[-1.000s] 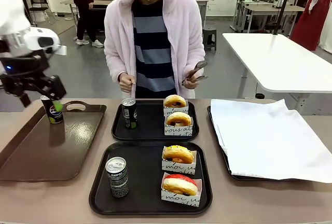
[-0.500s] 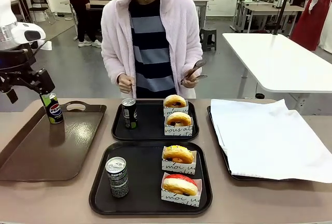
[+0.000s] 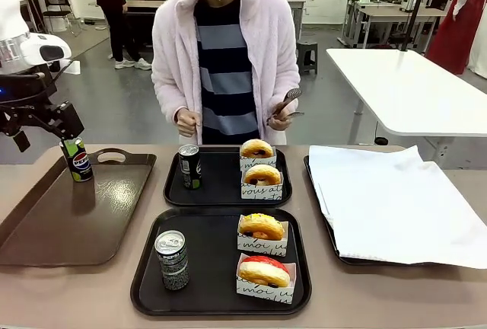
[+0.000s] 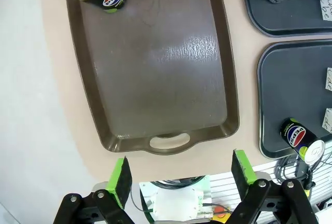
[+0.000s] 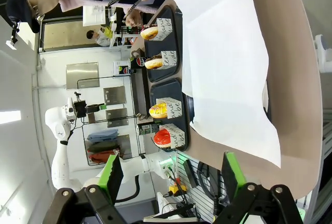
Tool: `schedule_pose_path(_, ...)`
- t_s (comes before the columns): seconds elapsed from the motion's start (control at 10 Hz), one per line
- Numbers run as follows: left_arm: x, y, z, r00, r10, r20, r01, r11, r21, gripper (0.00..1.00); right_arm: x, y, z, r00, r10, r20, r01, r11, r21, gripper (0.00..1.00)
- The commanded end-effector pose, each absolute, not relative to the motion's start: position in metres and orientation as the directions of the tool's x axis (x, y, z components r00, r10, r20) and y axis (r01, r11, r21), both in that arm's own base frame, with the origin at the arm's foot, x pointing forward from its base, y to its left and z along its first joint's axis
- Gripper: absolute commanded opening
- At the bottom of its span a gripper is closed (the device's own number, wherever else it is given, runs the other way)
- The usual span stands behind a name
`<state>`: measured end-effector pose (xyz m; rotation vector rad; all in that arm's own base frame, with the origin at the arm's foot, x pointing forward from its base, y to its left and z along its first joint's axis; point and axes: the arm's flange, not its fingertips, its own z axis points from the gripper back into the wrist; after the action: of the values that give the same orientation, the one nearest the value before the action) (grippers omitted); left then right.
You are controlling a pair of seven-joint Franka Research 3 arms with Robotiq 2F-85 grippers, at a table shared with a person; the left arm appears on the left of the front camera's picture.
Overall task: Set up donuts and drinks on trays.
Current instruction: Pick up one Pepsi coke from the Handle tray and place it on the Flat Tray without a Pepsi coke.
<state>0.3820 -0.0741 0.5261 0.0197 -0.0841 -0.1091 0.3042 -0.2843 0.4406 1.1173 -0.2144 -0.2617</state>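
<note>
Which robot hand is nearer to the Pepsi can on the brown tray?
The left hand. It hangs open just above and left of the Pepsi can on the brown tray. The right hand, also open, is off to the side, far away.

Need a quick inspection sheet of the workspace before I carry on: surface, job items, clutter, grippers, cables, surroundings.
Surface: tan table.
Job's things: near black tray and far black tray, each with one can and two sleeved donuts.
Clutter: brown tray with a Pepsi can; paper-lined tray.
Grippers: left gripper open, empty; right gripper open, empty.
Cables: nothing seen on the table.
Surroundings: person holding tongs; white table.
</note>
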Motion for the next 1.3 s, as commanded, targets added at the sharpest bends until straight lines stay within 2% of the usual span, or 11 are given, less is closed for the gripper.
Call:
schedule_pose_path(0.0, 0.392, -0.049, 0.525, 0.981, -0.183, 0.059, 0.188, 0.977, -0.097, 1.00, 0.305, -0.284, 0.440, 0.949, -0.312, 0.051, 0.084, 0.403, 0.911, 1.00)
schedule_pose_path(0.1, 0.391, -0.021, 0.526, 0.962, -0.252, 0.108, 0.271, 0.934, -0.233, 1.00, 0.305, -0.284, 0.440, 0.949, -0.312, 0.051, 0.084, 0.403, 0.911, 1.00)
schedule_pose_path(0.3, 0.392, 0.035, 0.526, 0.949, -0.263, 0.173, 0.315, 0.796, -0.517, 1.00, 0.305, -0.284, 0.440, 0.949, -0.312, 0.051, 0.084, 0.403, 0.911, 1.00)
schedule_pose_path(0.4, 0.394, 0.069, 0.516, 0.953, -0.238, 0.187, 0.302, 0.717, -0.628, 1.00, 0.305, -0.284, 0.440, 0.949, -0.312, 0.051, 0.084, 0.403, 0.911, 1.00)
schedule_pose_path(0.5, 0.399, 0.089, 0.504, 0.972, -0.177, 0.153, 0.234, 0.685, -0.690, 1.00, 0.305, -0.284, 0.440, 0.949, -0.312, 0.051, 0.084, 0.403, 0.911, 1.00)
schedule_pose_path(0.6, 0.406, 0.123, 0.486, 0.991, -0.083, 0.100, 0.130, 0.591, -0.796, 1.00, 0.305, -0.284, 0.440, 0.949, -0.312, 0.051, 0.084, 0.403, 0.911, 1.00)
schedule_pose_path(0.8, 0.404, 0.172, 0.457, 0.995, 0.053, 0.085, 0.054, 0.442, -0.895, 1.00, 0.305, -0.284, 0.440, 0.949, -0.312, 0.051, 0.084, 0.403, 0.911, 1.00)
schedule_pose_path(0.9, 0.398, 0.190, 0.446, 0.989, 0.118, 0.088, 0.030, 0.424, -0.905, 1.00, 0.305, -0.284, 0.440, 0.949, -0.312, 0.051, 0.084, 0.403, 0.911, 1.00)
schedule_pose_path(1.2, 0.393, 0.242, 0.438, 0.984, 0.129, 0.122, 0.057, 0.421, -0.905, 1.00, 0.305, -0.284, 0.440, 0.949, -0.312, 0.051, 0.084, 0.403, 0.911, 1.00)
